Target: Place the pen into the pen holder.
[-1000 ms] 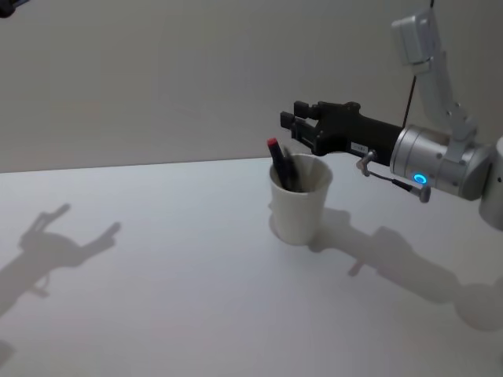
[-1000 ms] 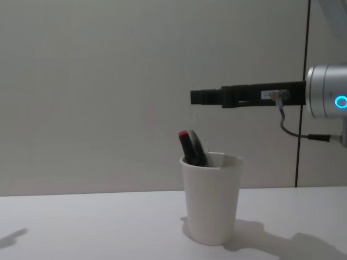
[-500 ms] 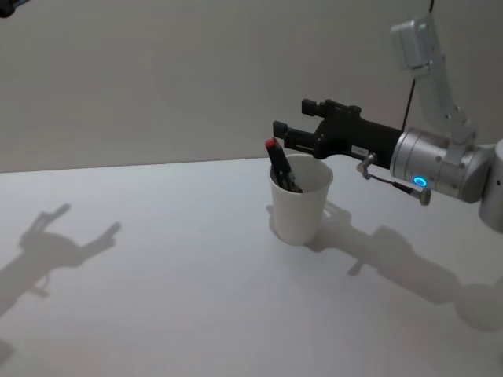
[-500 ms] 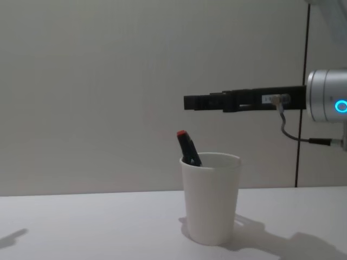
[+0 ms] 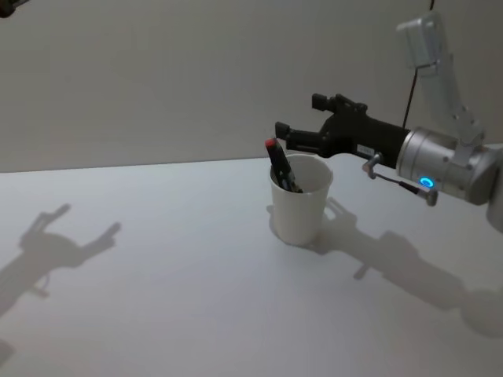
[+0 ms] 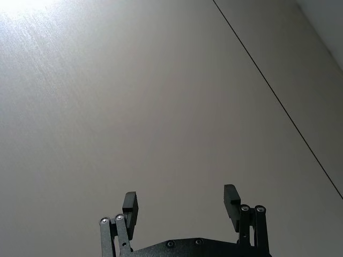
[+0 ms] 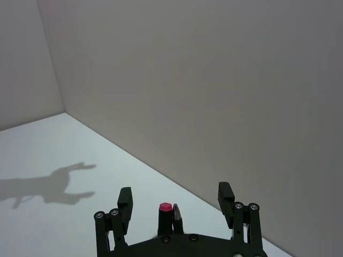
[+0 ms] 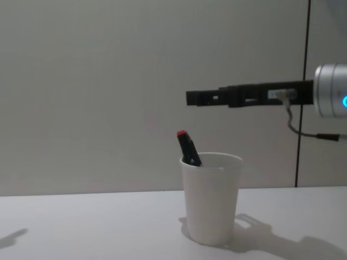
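Since a second ago your right gripper (image 5: 284, 129) has opened wide, fingers apart and empty, at upper right. Your smooth white table (image 5: 157, 298) carries the tapered paper pen holder (image 5: 299, 200) at centre-right; the red-capped pen (image 5: 280, 165) leans inside, its lower half hidden. Your left gripper (image 6: 181, 204) is spread before a bare wall.
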`<state>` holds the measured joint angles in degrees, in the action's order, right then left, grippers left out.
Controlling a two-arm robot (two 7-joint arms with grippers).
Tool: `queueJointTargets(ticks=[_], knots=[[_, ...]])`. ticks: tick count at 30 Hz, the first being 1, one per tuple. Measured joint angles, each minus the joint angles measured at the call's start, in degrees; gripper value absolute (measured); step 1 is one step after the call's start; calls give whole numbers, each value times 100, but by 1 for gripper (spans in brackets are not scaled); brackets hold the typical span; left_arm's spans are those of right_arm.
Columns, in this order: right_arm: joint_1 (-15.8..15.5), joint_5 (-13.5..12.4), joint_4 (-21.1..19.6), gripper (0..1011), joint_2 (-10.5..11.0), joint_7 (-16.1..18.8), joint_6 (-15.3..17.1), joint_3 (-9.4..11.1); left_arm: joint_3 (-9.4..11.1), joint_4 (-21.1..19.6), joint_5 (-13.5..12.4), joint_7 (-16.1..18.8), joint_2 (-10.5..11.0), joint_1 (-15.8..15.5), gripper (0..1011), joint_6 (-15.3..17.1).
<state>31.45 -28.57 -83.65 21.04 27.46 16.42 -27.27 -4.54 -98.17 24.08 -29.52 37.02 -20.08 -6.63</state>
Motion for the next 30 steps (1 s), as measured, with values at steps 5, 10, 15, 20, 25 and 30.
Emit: queueJointTargets(ticks=[5,10,15,20,25,30], knots=[[-209,-67,-501,1001,225,-335,42,77,0,0,0,0,0,0,1001,0],[-501,-189,-1144,1001,554,-840,59,194,0,0,0,0,0,0,1001,0],[-786,-318,-1709,1002,879,-1331,33,315,0,0,-1,0,0,0,1001,0],[-1162,-501,-2378,1001,1317,-1960,-68,497,0,0,0,0,0,0,1001,0],[-1579,-720,-2990,1002,1799,-2647,-248,714,0,0,-1,0,0,0,1001,0],[-1874,-900,-3429,1002,2187,-3119,-411,906,0,0,-1,0,0,0,1001,0]])
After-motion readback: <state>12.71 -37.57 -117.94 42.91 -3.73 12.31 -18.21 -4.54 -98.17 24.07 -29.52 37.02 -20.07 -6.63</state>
